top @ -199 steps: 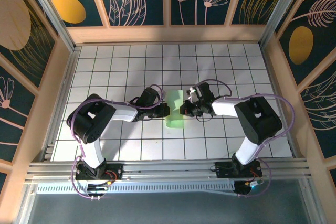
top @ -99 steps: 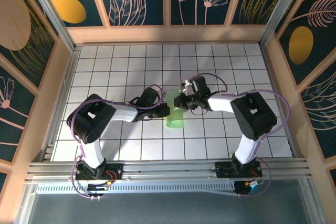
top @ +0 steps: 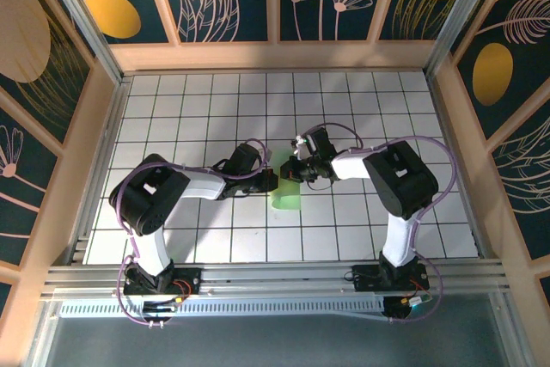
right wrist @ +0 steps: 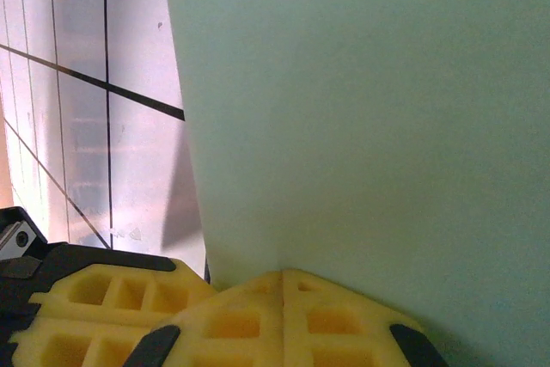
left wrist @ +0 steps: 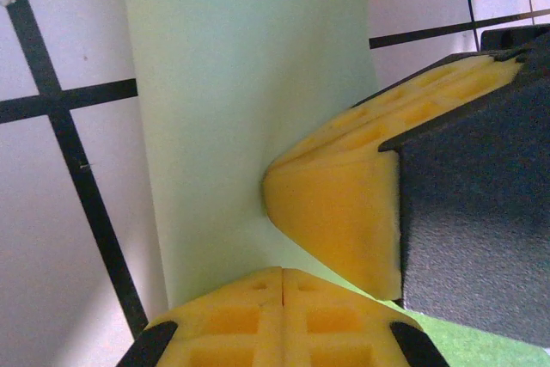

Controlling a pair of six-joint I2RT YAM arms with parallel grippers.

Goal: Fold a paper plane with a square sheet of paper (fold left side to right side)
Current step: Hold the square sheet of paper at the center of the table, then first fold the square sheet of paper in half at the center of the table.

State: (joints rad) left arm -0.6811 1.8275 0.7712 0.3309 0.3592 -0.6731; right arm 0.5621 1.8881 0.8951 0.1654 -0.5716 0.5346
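Note:
The square sheet of paper [top: 285,198], pale green, lies on the grid as a narrow folded strip running near to far. A paper plane is out of view. My left gripper [top: 271,180] is shut, its tips on the strip's left edge. My right gripper [top: 293,170] is shut too and presses down on the strip from the right, tip to tip with the left one. In the left wrist view the paper [left wrist: 249,83] runs up the frame, with my left gripper [left wrist: 284,274] low and the right fingers [left wrist: 339,212] beside it. In the right wrist view, the paper [right wrist: 369,109] lies ahead of the right gripper [right wrist: 282,277].
White grid tiles [top: 198,109] cover the table inside a wooden frame [top: 275,56]. Patterned panels wall in the left, right and back. An aluminium rail [top: 275,277] runs along the near edge by the arm bases. Both forearms lie low across the middle rows.
My right gripper has moved left and slightly away, from beside the paper's right edge onto the strip. The left arm and the paper have stayed put.

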